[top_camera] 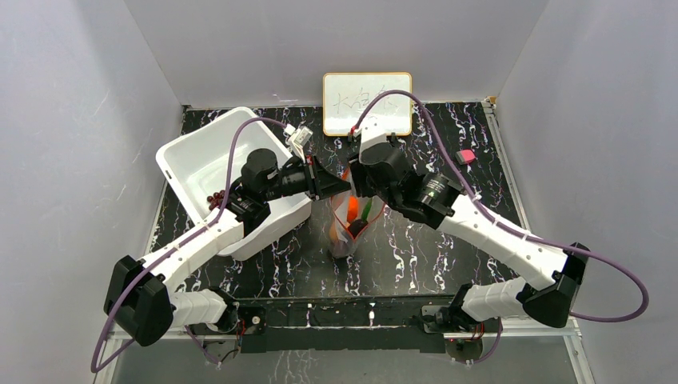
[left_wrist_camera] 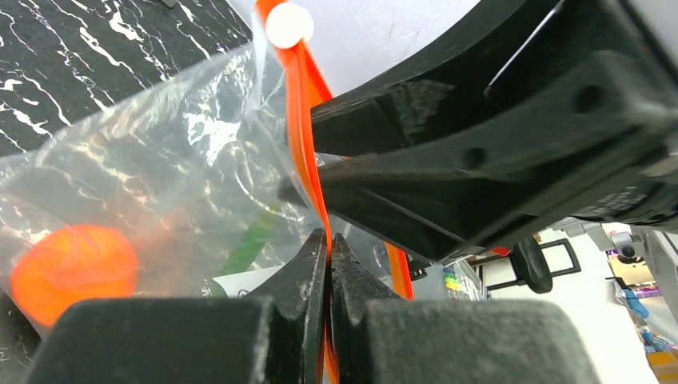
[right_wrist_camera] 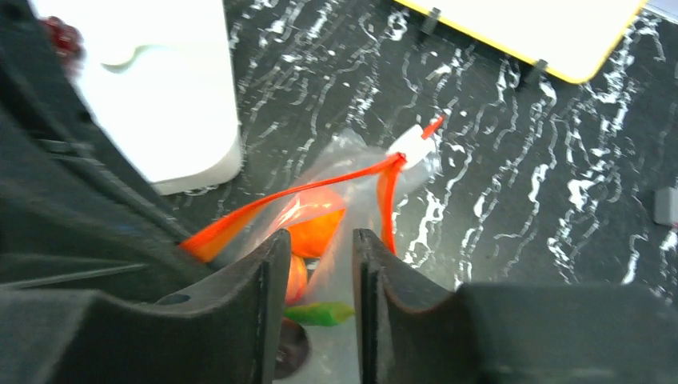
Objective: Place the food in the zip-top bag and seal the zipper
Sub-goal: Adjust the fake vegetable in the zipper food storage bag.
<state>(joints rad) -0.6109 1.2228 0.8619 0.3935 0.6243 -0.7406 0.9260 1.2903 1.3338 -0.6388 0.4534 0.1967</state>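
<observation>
The clear zip-top bag (top_camera: 350,228) stands at the table's middle with its mouth up. Orange fruits (right_wrist_camera: 316,220), a green piece (right_wrist_camera: 320,314) and a dark piece (right_wrist_camera: 289,348) lie inside it. My left gripper (left_wrist_camera: 329,238) is shut on the red-orange zipper (left_wrist_camera: 302,120), below the white slider (left_wrist_camera: 289,26). My right gripper (right_wrist_camera: 320,244) is open over the bag's mouth, with clear plastic between its jaws; the far zipper strip (right_wrist_camera: 387,200) runs just past its right finger. The two grippers nearly touch (top_camera: 348,182). A dark grape bunch (top_camera: 214,200) lies in the white bin.
The white bin (top_camera: 192,160) stands tilted at the left, under my left arm. A yellow-framed whiteboard (top_camera: 367,102) leans on the back wall. A small red object (top_camera: 465,155) lies at the right. Grey walls close in both sides.
</observation>
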